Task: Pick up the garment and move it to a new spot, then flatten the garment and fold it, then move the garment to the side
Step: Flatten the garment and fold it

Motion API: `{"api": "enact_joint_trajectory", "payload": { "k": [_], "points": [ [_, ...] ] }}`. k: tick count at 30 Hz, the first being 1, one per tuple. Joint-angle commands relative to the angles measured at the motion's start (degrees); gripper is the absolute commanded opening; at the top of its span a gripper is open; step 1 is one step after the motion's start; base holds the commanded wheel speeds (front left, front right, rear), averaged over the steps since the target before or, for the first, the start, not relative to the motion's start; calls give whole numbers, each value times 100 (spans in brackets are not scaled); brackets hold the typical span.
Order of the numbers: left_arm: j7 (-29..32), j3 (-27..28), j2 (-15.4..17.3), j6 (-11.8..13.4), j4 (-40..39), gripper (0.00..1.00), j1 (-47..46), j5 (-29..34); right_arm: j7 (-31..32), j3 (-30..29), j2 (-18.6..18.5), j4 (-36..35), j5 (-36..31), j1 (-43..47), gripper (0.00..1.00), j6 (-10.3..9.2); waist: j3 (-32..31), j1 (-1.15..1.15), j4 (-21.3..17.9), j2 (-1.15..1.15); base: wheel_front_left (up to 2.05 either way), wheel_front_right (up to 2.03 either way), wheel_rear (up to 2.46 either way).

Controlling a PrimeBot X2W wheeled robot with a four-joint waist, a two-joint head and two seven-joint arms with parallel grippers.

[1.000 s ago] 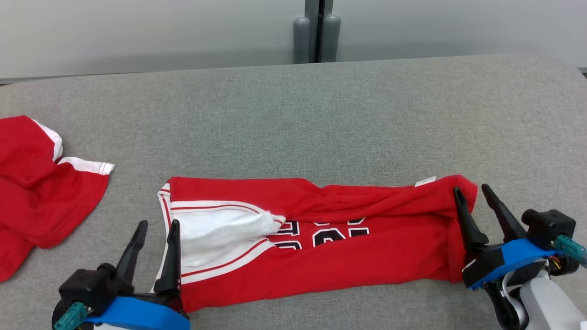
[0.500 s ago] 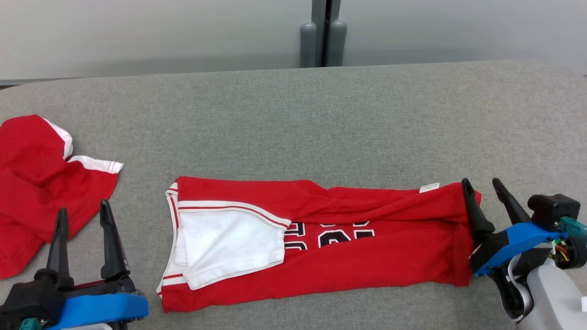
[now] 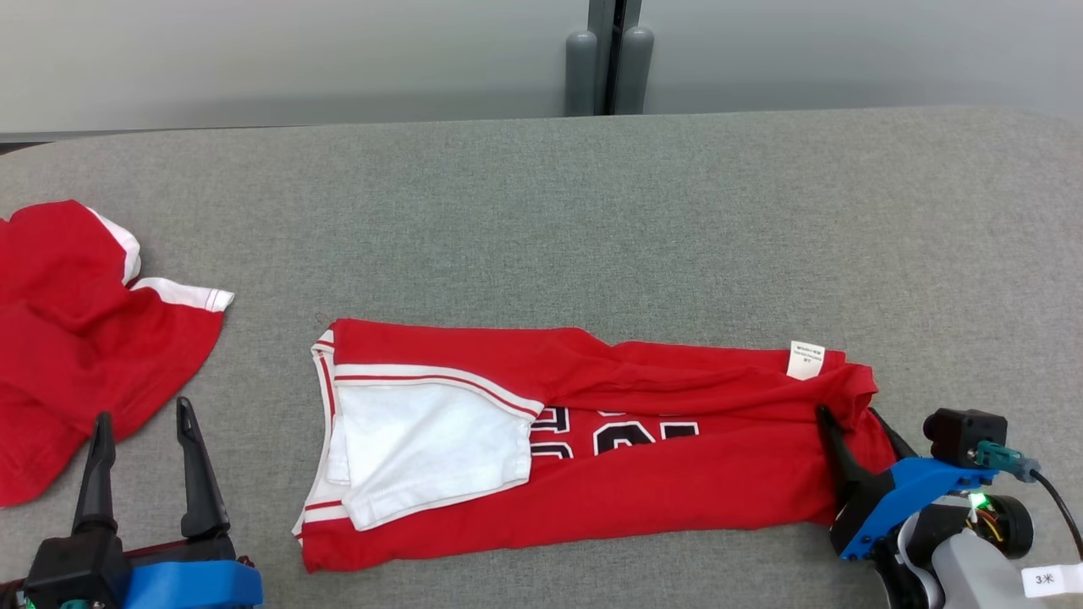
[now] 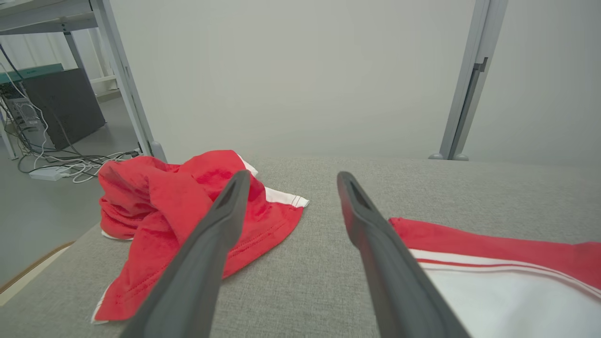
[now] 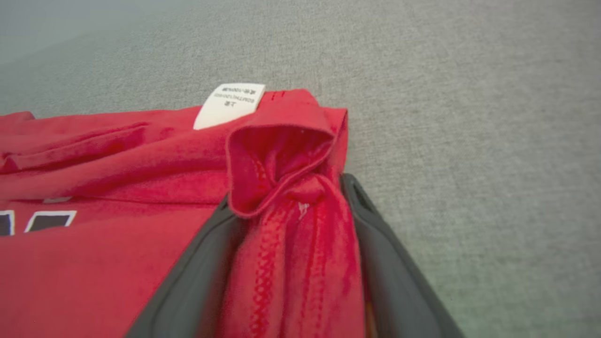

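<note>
Red jersey lies folded lengthwise, centre-low on the tabletop. Left tool spread, empty, lower left; right tool spread too, jersey end bunched between its fingers. Withdrawing could snag it and drag the fold open.

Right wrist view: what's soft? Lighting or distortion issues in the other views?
Right wrist view: dark fingers and the bunched red jersey between them are soft, far grey upholstered surface blurs. Head view: even light, faint shadows, sharp. Left wrist view: wide-angle lean on the grey posts.
</note>
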Motion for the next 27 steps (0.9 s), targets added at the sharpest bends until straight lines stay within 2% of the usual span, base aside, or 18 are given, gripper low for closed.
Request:
{"api": "enact_joint_trajectory", "payload": {
  "k": [1, 8, 14, 19, 22, 27],
  "points": [
    [-26, 90, -56, -54, 31, 100, 6, 106, -8, 97, 92, 102, 110, 145, 0, 1, -5, 0, -5, 0, 0, 0, 0],
    [-26, 267, -171, -158, 112, 100, 20, 264, -357, 8, -44, 63, 350, 27, 0, 1, -40, 0, -48, 0, 0, 0, 0],
    [-26, 366, -222, -241, 183, 100, -14, 410, -484, -527, -568, 181, 491, -196, 0, 1, -88, 0, -52, 0, 0, 0, 0],
    [-26, 452, -276, -255, 204, 100, 40, 472, -435, -649, -873, 126, 320, -266, 0, 1, -144, 0, -63, 0, 0, 0, 0],
    [-26, 494, -308, -263, 195, 100, 74, 496, -396, -574, -829, -58, 256, -221, 0, 1, -176, 0, -79, 0, 0, 0, 0],
    [-26, 554, -354, -291, 240, 100, 103, 491, -284, -313, -526, -681, 267, -57, 0, 1, -236, 0, -94, 0, 0, 0, 0]
  ]
}}
